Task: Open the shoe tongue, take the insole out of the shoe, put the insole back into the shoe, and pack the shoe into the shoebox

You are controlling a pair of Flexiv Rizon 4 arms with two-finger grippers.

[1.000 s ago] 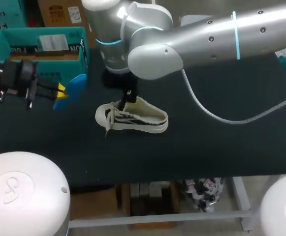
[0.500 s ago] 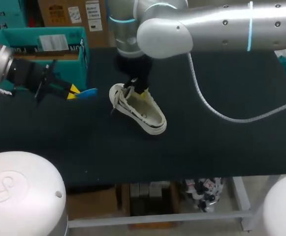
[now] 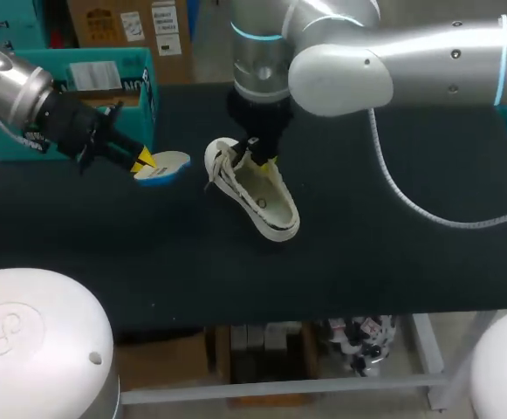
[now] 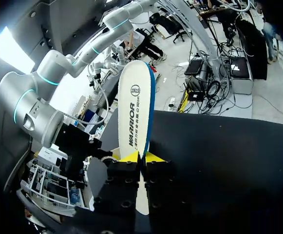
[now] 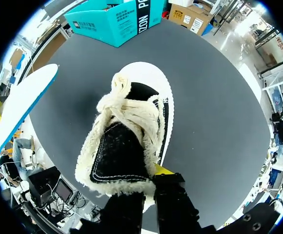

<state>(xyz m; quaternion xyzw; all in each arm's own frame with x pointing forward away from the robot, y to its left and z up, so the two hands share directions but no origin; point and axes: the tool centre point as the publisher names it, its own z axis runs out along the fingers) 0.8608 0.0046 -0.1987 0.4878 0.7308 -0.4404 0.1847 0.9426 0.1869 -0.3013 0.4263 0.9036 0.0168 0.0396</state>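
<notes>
Shoe: white low sneaker with dark stripes (image 3: 262, 196), mid-table on the black tabletop (image 3: 393, 253).
Tongue: fleecy, black-backed tongue (image 5: 119, 156), pinched by right gripper (image 3: 262, 160).
Insole: white, blue-edged foam insole (image 4: 136, 112), clamped in left gripper (image 4: 140, 157), near the heel.
Box: teal cardboard shoebox (image 3: 78, 78), back left.

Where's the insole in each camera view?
Head view: insole in the left gripper, beside the shoe.
Left wrist view: insole clamped between its own gripper's fingers, pointing ahead.
Right wrist view: insole off to one side of the shoe, apart from it.
Shared landmark: the black table.
</notes>
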